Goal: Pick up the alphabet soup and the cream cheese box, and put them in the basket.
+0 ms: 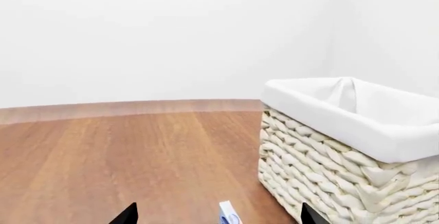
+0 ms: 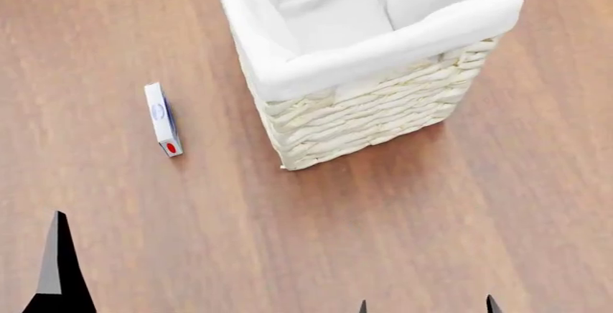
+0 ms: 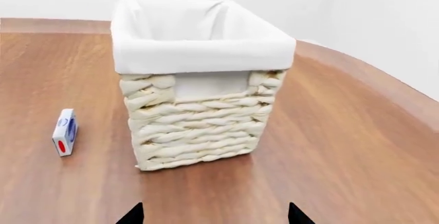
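Observation:
The cream cheese box (image 2: pixel 162 119) stands on its thin edge on the wooden surface, left of the basket (image 2: pixel 364 115). The basket is cream wicker with a white lining, and what shows of its inside holds nothing. In the left wrist view the box (image 1: pixel 229 215) shows low between the wide-apart tips of my left gripper (image 1: pixel 219 218), which is open and holds nothing. The basket (image 1: pixel 329 178) is close beside it. My right gripper (image 3: pixel 215 216) is open and empty, short of the basket (image 3: pixel 199 124), with the box (image 3: pixel 65 132) off to one side. The alphabet soup is out of view.
Brown wooden surface runs all around, with a raised wooden edge (image 1: pixel 123 108) against white walls. One dark finger of the left gripper (image 2: pixel 59 270) shows at the head view's lower left. The right gripper's tips (image 2: pixel 492 304) show at its bottom edge.

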